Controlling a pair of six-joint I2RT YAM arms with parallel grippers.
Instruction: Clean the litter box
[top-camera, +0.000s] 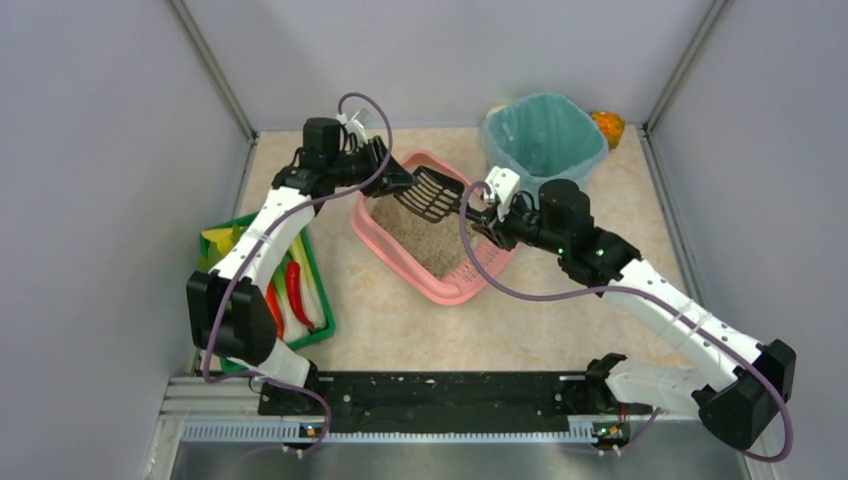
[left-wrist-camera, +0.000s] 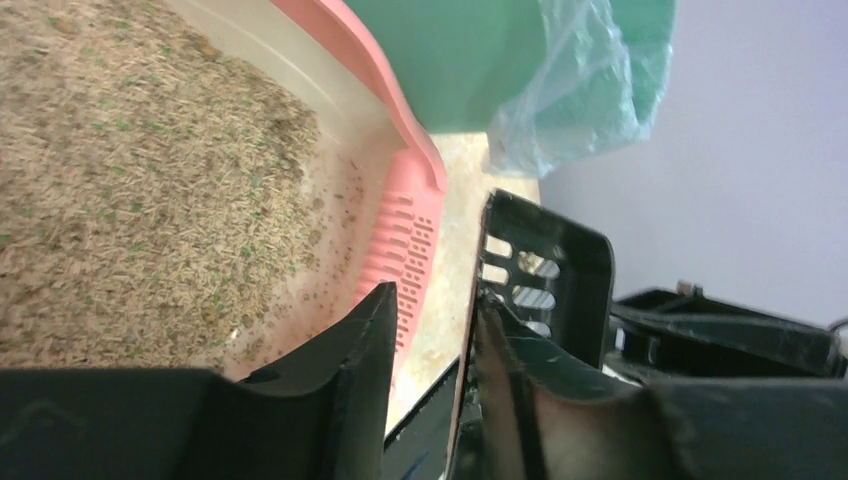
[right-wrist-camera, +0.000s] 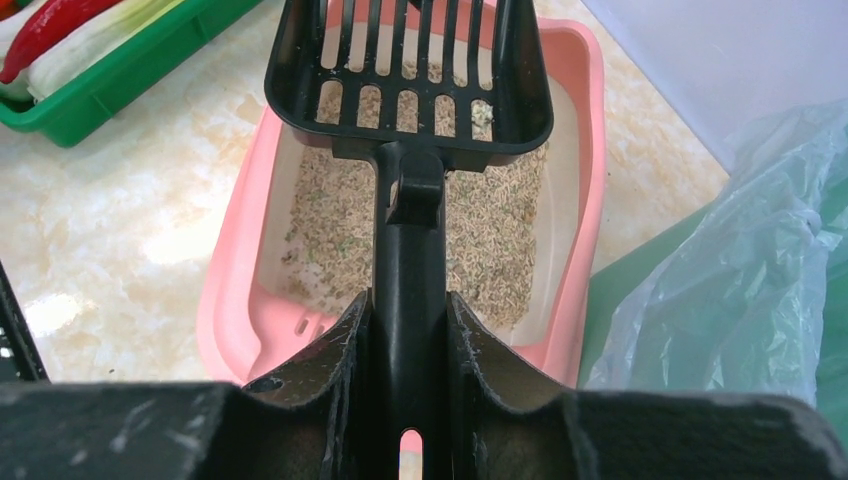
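The right arm's fingers are clamped on the handle of one black slotted scoop. Just beyond and below them lies the litter box, a single pink tray on the tabletop. The scoop's basket hangs over its beige litter. The left arm's fingers stand a little apart, with the box's slotted ledge and a strip of tabletop showing through the gap. The scoop's far rim lies against the inner face of one finger, and the litter spreads out just past the other.

The right wrist camera alone shows a few grains resting in the scoop's slots. The left wrist camera alone shows the pink ledge close up, and litter scattered thinly near it. Only the top camera gives the whole layout. There the box sits slantwise in the middle of the tabletop between the two arms, which meet over its far end.

Near the left arm sits one green tray holding two red pepper-shaped pieces among paler ones. Beyond the box, at the far right, stands one tall bin with a teal liner. One orange object lies behind it.
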